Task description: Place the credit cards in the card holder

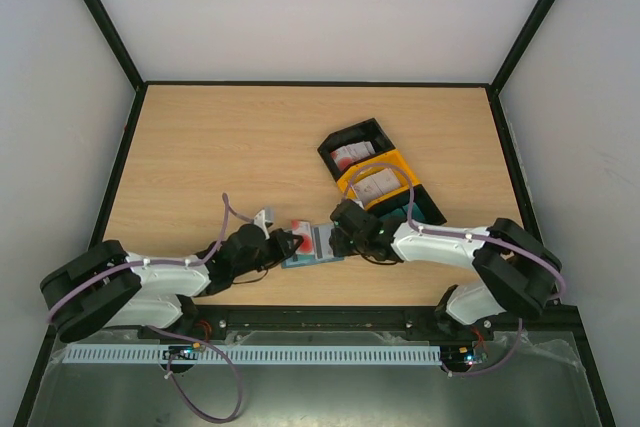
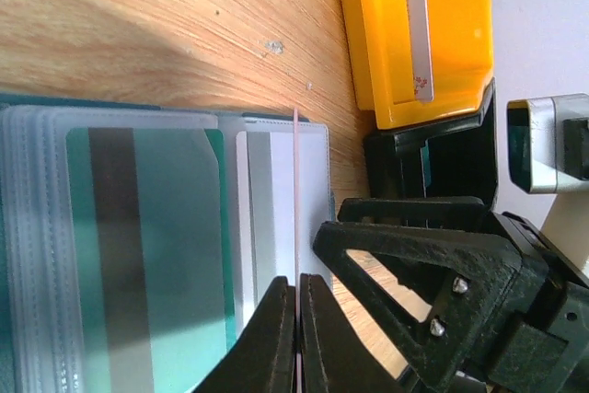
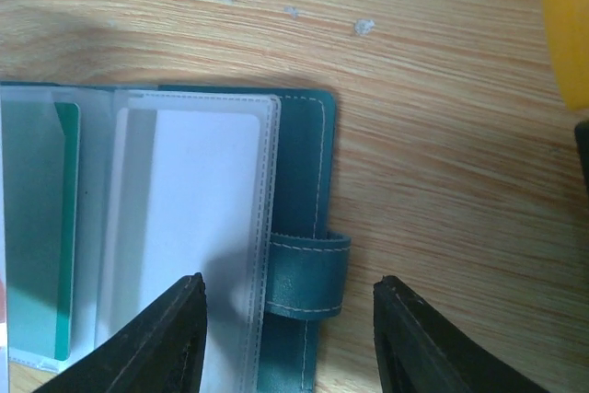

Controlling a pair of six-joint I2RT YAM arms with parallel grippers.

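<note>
The teal card holder [image 3: 308, 163] lies open on the table, its clear sleeves [image 2: 138, 255] facing up with a teal card and a white card inside. My left gripper [image 2: 296, 284] is shut on a thin credit card [image 2: 295, 190], seen edge-on and standing over the holder's right-hand sleeve. From above, that credit card [image 1: 300, 230] shows white and red at the holder's [image 1: 312, 250] left side. My right gripper [image 3: 290, 283] is open, one finger over the clear sleeve and the other over bare wood, with the snap tab [image 3: 308, 273] between them.
A three-bin tray sits just behind the holder: a black bin [image 1: 352, 152] and a yellow bin [image 1: 377, 183], each holding cards, and another black bin [image 1: 422, 210] with something teal in it beside the right arm. In the left wrist view, the right gripper's fingers [image 2: 423, 273] are very close to mine.
</note>
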